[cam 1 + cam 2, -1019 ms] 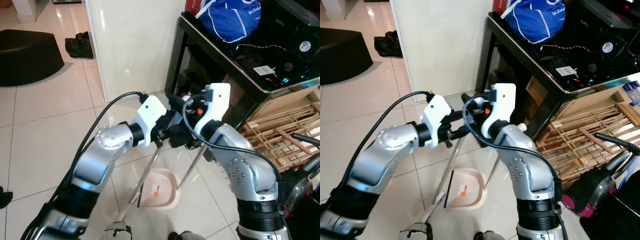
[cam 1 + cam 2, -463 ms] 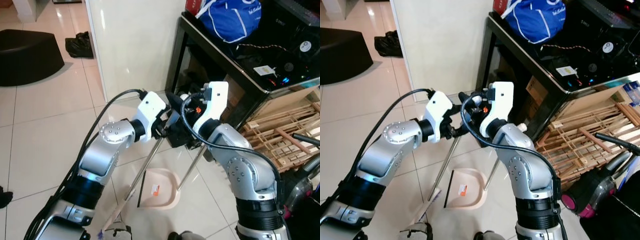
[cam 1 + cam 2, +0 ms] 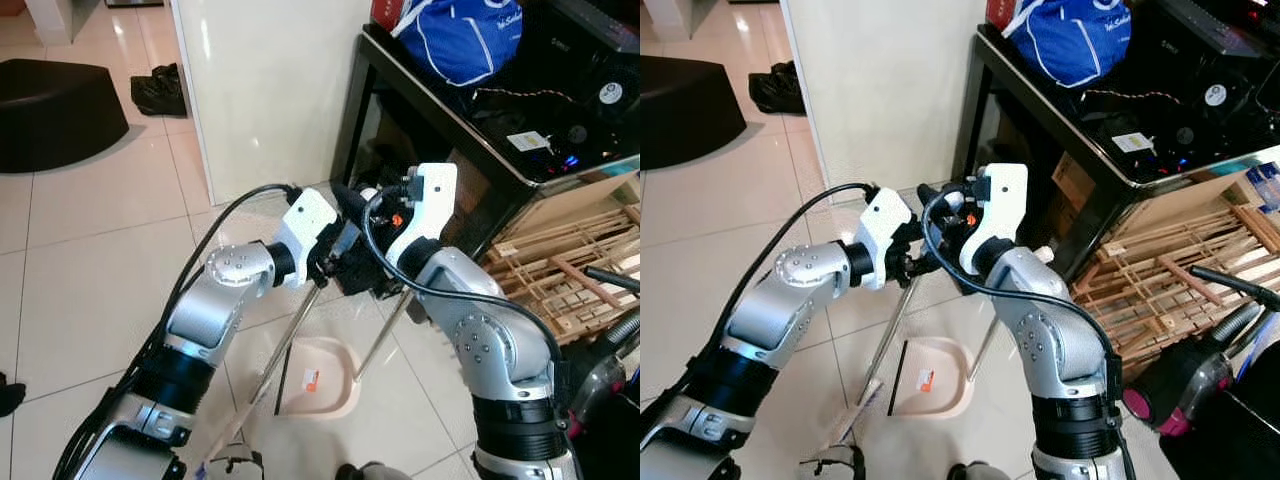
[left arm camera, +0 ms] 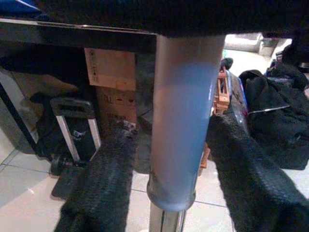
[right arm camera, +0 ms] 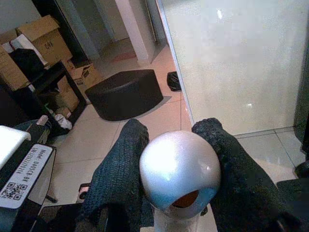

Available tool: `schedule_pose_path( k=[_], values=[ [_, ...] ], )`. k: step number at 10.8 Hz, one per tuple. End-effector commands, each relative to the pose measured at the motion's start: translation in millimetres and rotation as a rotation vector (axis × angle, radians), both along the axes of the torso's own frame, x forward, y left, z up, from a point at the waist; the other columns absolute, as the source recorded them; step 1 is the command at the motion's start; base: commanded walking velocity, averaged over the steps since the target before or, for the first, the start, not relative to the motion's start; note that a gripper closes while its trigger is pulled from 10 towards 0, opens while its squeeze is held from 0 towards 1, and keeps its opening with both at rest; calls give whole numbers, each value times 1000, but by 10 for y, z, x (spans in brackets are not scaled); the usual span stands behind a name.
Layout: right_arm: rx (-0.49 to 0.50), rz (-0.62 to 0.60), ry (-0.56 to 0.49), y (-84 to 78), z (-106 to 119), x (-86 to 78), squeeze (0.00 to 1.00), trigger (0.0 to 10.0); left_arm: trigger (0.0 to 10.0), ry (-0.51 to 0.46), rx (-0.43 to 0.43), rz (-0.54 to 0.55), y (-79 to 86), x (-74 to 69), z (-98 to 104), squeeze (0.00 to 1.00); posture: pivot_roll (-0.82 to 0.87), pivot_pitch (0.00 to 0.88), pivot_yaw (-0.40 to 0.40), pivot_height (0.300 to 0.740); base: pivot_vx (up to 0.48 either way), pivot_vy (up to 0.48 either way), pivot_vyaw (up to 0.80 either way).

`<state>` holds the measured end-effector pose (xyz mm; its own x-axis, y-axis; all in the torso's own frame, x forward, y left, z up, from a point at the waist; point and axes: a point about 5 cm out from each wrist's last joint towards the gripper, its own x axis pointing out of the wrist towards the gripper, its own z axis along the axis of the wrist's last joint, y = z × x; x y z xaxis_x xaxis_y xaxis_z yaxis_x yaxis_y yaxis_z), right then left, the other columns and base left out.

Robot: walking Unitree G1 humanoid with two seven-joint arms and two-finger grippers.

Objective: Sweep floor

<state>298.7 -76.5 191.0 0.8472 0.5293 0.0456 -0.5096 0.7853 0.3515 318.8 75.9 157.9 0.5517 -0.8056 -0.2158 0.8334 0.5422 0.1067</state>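
Note:
My left gripper [image 3: 334, 256] is shut on the broom handle [image 3: 288, 350], a metal pole with a pale blue grip [image 4: 181, 130] between the two black fingers. The pole slants down to the brush [image 3: 854, 416] on the tiles beside my left side. Close to it, my right gripper [image 3: 372, 272] is shut on the dustpan's handle, whose round silver knob [image 5: 179, 166] sits between the fingers. That thin rod [image 3: 380, 335] runs down to the pale pink dustpan [image 3: 335, 385], which rests flat on the floor before me.
A black table [image 3: 440, 115] with a blue bag [image 3: 462, 38] and cables stands at the front right, boxes beneath it. A wooden rack [image 3: 560, 275] and a vacuum cleaner [image 3: 1185, 385] crowd the right. A cream wall corner [image 3: 270, 90], black ottoman [image 3: 55, 110] and dark bag [image 3: 157, 90] lie ahead left.
My left arm has reached forward toward the right gripper, and the broom's brush end has swung a little outward to my left. The right arm and dustpan have stayed put.

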Motion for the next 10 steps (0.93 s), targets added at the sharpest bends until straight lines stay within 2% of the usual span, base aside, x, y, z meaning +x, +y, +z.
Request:
schedule_pose_path(
  k=[1, 10],
  values=[
    [14, 6, -28, 0, 87, -8, 0, 0, 0, -10, 5, -42, -67, 2, 40, 0, 142, 75, -108, 740, 0, 0, 0],
    [7, 9, -44, 20, 109, -11, 0, 0, 0, -8, 24, -46, -25, 54, 69, 0, 145, 78, -101, 740, 0, 0, 0]
  ],
)
